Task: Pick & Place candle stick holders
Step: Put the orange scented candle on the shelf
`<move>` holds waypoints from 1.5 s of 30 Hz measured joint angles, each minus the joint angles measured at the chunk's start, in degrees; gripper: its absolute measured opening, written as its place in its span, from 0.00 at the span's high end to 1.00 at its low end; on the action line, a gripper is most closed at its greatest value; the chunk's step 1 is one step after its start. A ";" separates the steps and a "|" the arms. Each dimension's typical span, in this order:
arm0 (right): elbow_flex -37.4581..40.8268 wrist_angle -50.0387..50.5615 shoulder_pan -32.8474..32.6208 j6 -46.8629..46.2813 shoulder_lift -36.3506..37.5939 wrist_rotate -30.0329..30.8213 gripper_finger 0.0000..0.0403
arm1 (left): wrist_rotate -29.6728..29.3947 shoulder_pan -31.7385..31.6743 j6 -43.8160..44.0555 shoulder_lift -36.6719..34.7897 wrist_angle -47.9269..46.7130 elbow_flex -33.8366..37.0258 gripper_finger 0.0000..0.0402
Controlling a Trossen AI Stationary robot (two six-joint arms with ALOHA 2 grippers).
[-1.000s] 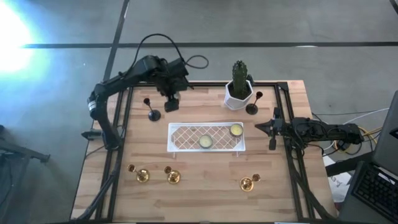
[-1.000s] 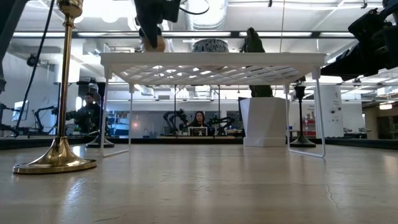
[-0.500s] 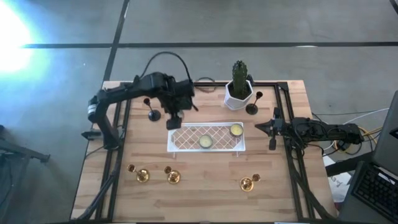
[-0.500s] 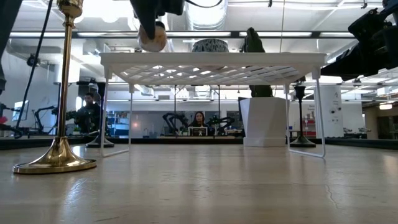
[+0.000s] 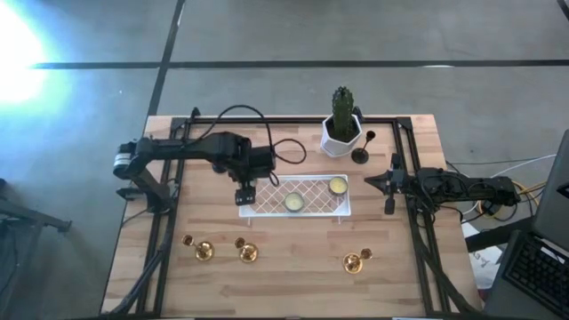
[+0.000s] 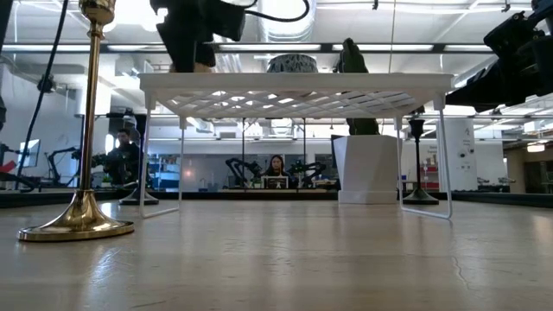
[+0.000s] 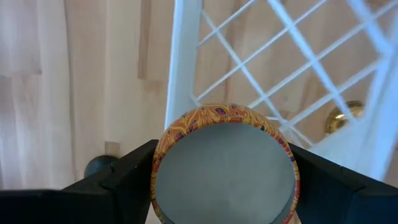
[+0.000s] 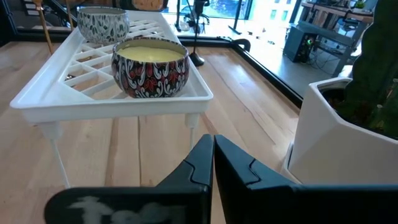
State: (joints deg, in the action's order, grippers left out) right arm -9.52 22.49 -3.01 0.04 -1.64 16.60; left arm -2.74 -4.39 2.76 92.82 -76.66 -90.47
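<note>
My left gripper [image 5: 246, 190] points down over the left end of the white wire rack [image 5: 307, 188], shut on a round tin candle [image 7: 224, 171] with an orange patterned wall. Two more tin candles [image 5: 293, 203] [image 5: 337, 186] sit on the rack. Three gold candle stick holders [image 5: 203, 251] [image 5: 246, 252] [image 5: 354, 261] stand on their round bases near the table's front edge. One black holder [image 5: 360, 153] stands beside the cactus pot [image 5: 341, 132]. My right gripper [image 5: 388, 185] waits shut at the table's right side. My left gripper pinches the tin candle's round wall [image 7: 159, 163] between its two fingers [image 7: 134, 177], one on each opposite side. The fingers come from above, pointing down. The tin hangs upright, open top toward the wrist, just over the rack's left end; whether it touches the rack, I cannot tell.
The rack stands on thin legs [image 6: 181, 147] with free room beneath. Black frame rails [image 5: 169, 222] run along the table's left and right sides. The left arm's cable [image 5: 276, 151] loops over the far part of the table. People sit in the room beyond.
My left gripper has carried the tin candle from the table's far left toward the near side, sinking down to the rack's left end. It has stayed shut on the tin, and the arm now covers the spot where a black holder stood.
</note>
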 joint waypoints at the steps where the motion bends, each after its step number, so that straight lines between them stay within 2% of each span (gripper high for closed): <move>1: 0.00 -0.01 0.00 0.01 -0.01 -0.01 0.98 | -0.68 0.00 0.34 -0.08 0.19 0.34 0.25; 7: 0.00 0.00 -0.01 0.00 0.00 0.00 0.98 | -1.32 0.00 1.00 -0.20 3.49 1.65 0.25; 12: 0.00 0.01 -0.01 0.00 -0.01 0.00 0.98 | 0.41 0.02 1.32 -0.24 4.65 1.68 0.25; 25: 0.00 0.02 -0.01 0.01 -0.01 0.00 0.98 | 0.24 1.66 3.79 -0.24 5.79 1.74 0.25; 35: 0.00 -0.01 0.01 0.01 -0.01 0.00 0.98 | 0.32 1.68 4.99 -0.53 7.74 6.49 0.25; 45: 0.00 0.02 -0.02 -0.01 0.00 0.00 0.98 | 0.06 1.31 4.69 -1.03 8.24 6.60 0.25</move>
State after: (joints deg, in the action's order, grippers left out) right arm -9.52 22.50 -3.03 0.03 -1.64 16.60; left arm -2.68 -3.08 7.45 91.79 -68.43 -83.87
